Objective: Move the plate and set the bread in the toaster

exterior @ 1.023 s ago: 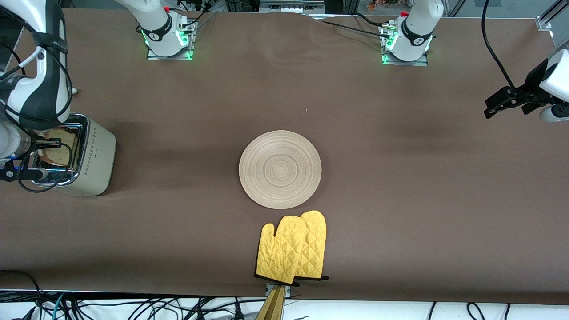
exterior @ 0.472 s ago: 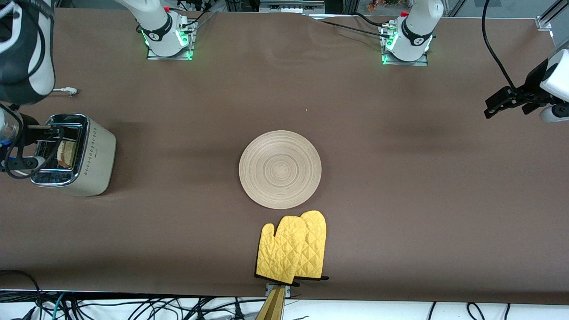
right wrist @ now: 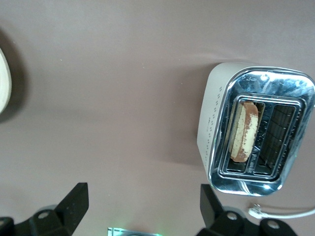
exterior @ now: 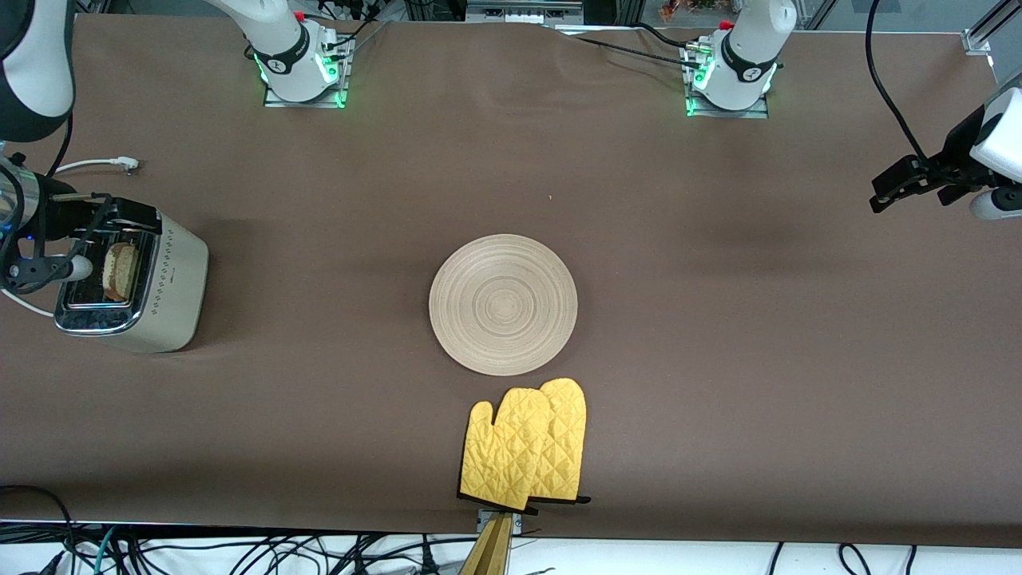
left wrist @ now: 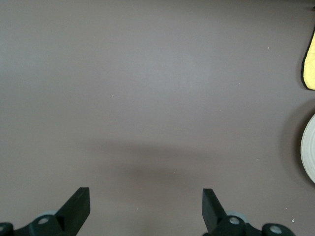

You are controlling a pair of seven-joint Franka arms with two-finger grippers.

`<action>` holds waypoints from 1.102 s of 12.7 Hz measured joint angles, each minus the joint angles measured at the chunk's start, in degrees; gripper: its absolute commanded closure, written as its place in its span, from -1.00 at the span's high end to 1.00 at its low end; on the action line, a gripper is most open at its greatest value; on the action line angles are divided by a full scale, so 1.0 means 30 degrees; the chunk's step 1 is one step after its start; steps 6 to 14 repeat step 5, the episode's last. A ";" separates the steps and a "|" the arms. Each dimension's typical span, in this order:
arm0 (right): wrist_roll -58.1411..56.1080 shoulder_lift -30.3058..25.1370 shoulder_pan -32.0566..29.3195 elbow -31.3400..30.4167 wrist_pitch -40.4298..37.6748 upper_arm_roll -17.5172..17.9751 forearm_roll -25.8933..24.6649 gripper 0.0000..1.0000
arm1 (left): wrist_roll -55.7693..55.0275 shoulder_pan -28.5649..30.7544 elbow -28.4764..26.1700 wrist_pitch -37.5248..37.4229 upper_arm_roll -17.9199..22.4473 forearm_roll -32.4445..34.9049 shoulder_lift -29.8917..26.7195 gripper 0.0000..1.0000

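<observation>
The cream toaster (exterior: 172, 279) stands at the right arm's end of the table. The bread (exterior: 120, 270) sits upright in its slot nearer the dotted side, and it also shows in the right wrist view (right wrist: 243, 132) inside the toaster (right wrist: 216, 118). My right gripper (exterior: 104, 214) is open and empty, up in the air over the toaster's edge that faces the robot bases; its jaws (right wrist: 142, 196) frame bare table. The wooden plate (exterior: 503, 304) lies at the table's middle. My left gripper (exterior: 910, 180) waits open and empty (left wrist: 146, 199) over the left arm's end.
A pair of yellow oven mitts (exterior: 527, 443) lies near the table's front edge, just nearer the camera than the plate. The toaster's white cord (exterior: 104, 164) trails toward the robot bases. The plate's rim (left wrist: 310, 155) and a mitt (left wrist: 310, 64) show in the left wrist view.
My right gripper let go of the bread, which dropped into the toaster slot, then lifted and drew back toward the robot bases. The left arm has not moved.
</observation>
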 measured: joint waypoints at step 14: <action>0.3617 -0.3701 -0.3945 -0.4475 0.2637 0.5665 -0.1843 1.00 | 0.0000 0.0001 0.0019 -0.0001 0.0002 0.0000 0.0000 1.00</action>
